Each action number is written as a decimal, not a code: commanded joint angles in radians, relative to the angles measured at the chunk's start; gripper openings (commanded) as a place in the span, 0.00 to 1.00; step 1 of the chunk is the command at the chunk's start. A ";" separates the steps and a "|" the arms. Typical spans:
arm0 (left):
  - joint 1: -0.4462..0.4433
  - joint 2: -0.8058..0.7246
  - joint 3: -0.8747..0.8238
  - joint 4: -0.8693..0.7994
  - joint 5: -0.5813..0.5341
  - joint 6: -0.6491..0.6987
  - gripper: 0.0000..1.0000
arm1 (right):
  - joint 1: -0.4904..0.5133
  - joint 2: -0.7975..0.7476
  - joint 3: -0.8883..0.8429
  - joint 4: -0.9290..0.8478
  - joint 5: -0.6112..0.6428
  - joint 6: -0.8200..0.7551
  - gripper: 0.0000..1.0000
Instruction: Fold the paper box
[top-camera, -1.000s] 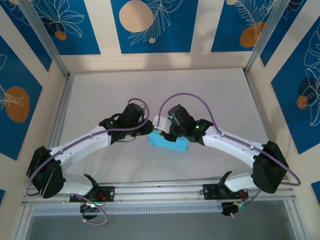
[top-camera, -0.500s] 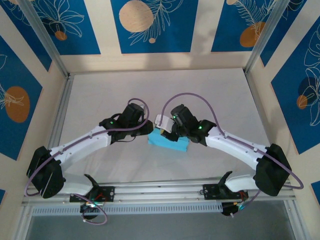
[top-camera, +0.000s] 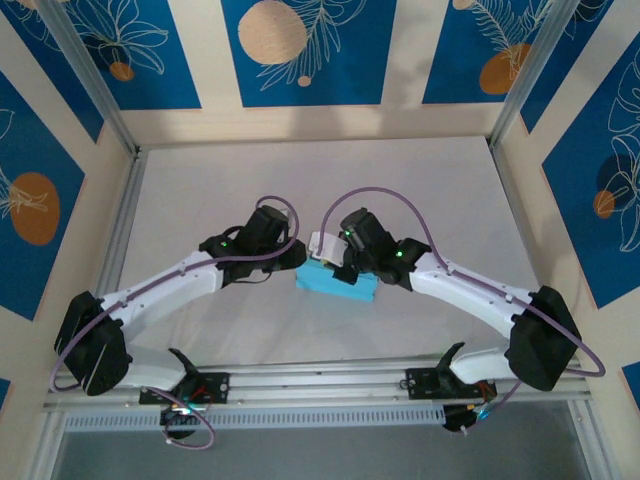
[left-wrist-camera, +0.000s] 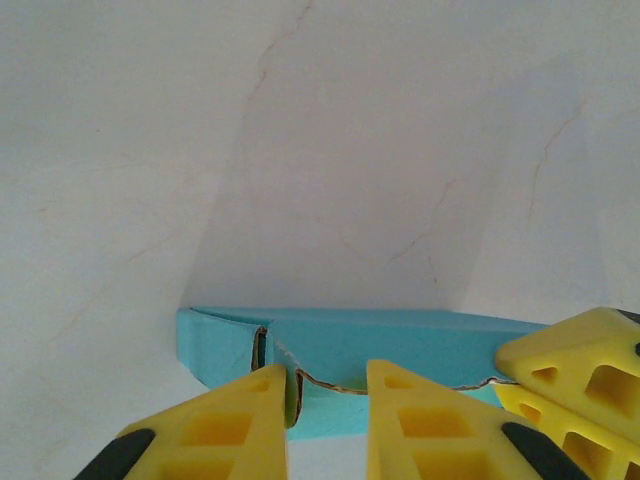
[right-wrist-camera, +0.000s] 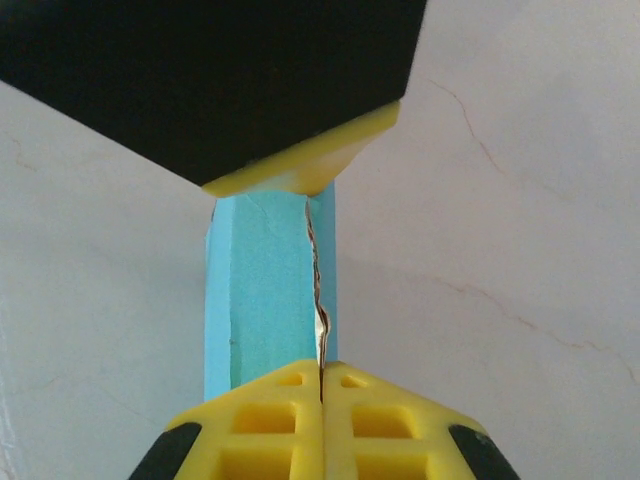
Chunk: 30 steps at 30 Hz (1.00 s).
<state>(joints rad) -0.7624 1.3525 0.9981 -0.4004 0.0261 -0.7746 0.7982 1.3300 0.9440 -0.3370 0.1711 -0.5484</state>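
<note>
From above, the paper box (top-camera: 338, 284) lay at the middle of the table (top-camera: 420, 180), a flat light-blue rectangle. Its upper edge and both grippers' tips were hidden under the two wrists that met over it. The left wrist camera took in the box's near side. There the left gripper (left-wrist-camera: 330, 425) stood with its jaws a narrow gap apart, astride the cut edge at one end of the box. Whether the pads actually pinched the card could not be told, since the contact sat at the frame's bottom edge. The right gripper's yellow fingers (left-wrist-camera: 575, 360) came in at the right of that view, touching the same long side. In the right wrist view the right gripper (right-wrist-camera: 320, 425) was closed tight on the raised edge of the seam that ran along the box's top. The far end of the box disappeared beneath the left gripper's yellow finger (right-wrist-camera: 305, 170) and dark body. Compared with a second before, the box had stayed where it was, the left arm had barely moved, and the right wrist had edged slightly away from the left arm.
</note>
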 joint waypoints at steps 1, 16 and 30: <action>-0.015 0.041 -0.010 -0.152 0.008 0.033 0.21 | 0.025 0.060 -0.006 -0.065 0.050 -0.047 0.01; -0.015 0.047 -0.007 -0.152 0.016 0.023 0.21 | 0.090 0.114 -0.045 -0.098 0.169 -0.170 0.18; -0.013 0.068 -0.007 -0.175 -0.004 0.033 0.21 | -0.012 -0.029 0.018 -0.124 -0.063 -0.020 0.34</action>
<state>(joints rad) -0.7628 1.3666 1.0080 -0.4431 0.0154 -0.7582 0.8207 1.3525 0.9535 -0.3347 0.2630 -0.6395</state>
